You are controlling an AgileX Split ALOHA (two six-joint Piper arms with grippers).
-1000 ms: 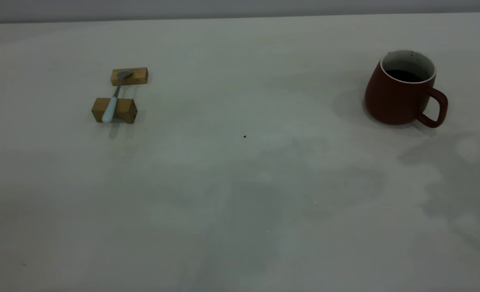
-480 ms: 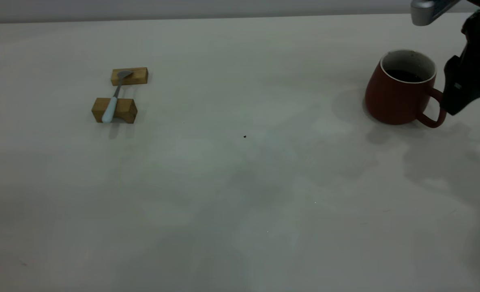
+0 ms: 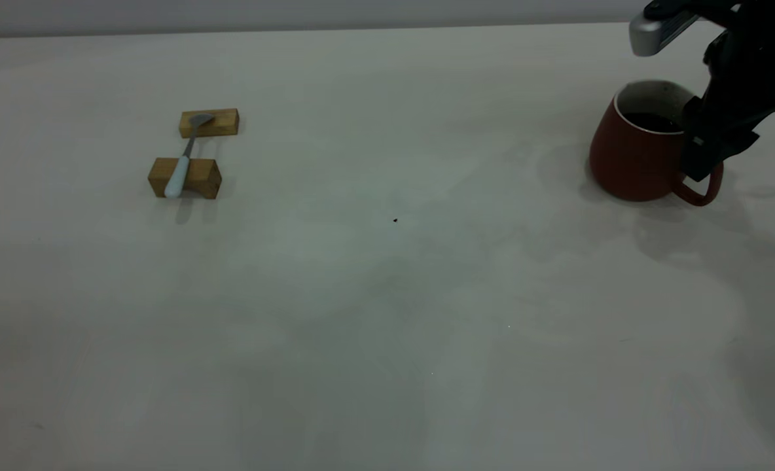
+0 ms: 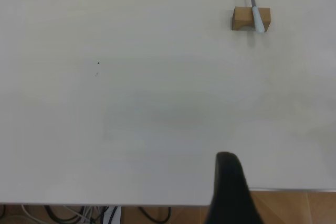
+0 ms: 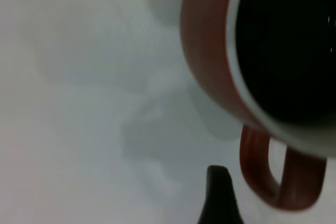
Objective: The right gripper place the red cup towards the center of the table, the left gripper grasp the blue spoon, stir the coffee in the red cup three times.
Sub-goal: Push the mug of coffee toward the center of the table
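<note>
The red cup stands at the table's far right with dark coffee inside and its handle turned toward the right arm. My right gripper hangs open right at that handle. In the right wrist view one dark finger stands beside the handle without touching it; the other finger is out of frame. The blue spoon lies across two wooden blocks at the left. My left gripper stays open at the table's near edge, far from the spoon.
Two tan wooden blocks carry the spoon. A tiny dark speck marks the middle of the table. Cables hang below the table edge in the left wrist view.
The right arm came in from the right and moved left and down to the cup's handle. Cup, spoon and blocks have not moved.
</note>
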